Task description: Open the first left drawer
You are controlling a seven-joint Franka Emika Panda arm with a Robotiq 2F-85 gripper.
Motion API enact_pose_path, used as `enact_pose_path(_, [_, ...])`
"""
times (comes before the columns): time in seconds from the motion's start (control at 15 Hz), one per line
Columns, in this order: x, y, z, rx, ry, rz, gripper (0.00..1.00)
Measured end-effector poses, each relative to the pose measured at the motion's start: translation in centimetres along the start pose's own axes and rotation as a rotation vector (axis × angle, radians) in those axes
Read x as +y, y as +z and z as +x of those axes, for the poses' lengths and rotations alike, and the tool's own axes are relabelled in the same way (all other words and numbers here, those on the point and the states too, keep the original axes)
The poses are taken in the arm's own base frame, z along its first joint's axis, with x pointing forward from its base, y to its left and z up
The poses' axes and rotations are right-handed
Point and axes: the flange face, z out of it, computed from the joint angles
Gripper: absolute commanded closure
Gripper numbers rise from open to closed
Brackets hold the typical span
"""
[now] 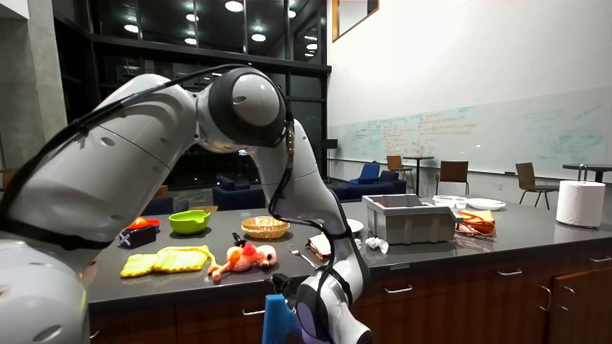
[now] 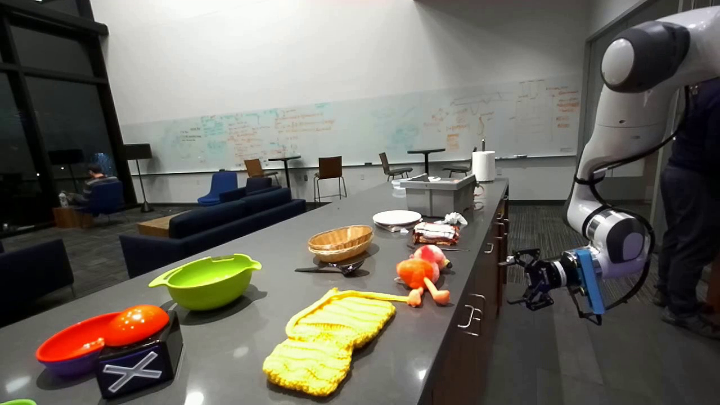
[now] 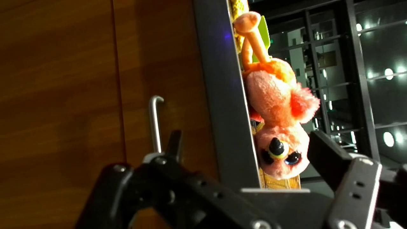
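The first left drawer (image 1: pixel 210 315) seems to be the dark-brown front under the counter edge, below the plush toy. It looks closed. Its slim silver handle (image 1: pixel 253 312) is partly hidden behind the blue bracket. In the wrist view the drawer front (image 3: pixel 165 63) and handle (image 3: pixel 155 124) show sideways at the left. My gripper (image 3: pixel 251 151) is open and empty, fingers wide apart. The left finger overlaps the handle's lower end; I cannot tell whether it touches. In an exterior view the open gripper (image 2: pixel 524 280) points at the cabinet fronts from outside the counter.
The dark counter edge (image 3: pixel 222 95) runs between my fingers in the wrist view. A pink plush flamingo (image 1: pixel 246 260) lies near that edge, beside a yellow knitted cloth (image 1: pixel 167 260). A grey bin (image 1: pixel 411 222) stands farther right. A person (image 2: pixel 686 185) stands behind the arm.
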Motion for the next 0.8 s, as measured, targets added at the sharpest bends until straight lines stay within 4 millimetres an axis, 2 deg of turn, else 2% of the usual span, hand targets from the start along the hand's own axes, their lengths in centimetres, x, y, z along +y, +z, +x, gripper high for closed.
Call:
enact_pose_path(0.33, [2.3,0.6,-2.1,0.049,-0.119,0.067,0.00])
enact_pose_path(0.8, [4.7,3.5,-3.4,0.131,-0.257,0.198,0.00])
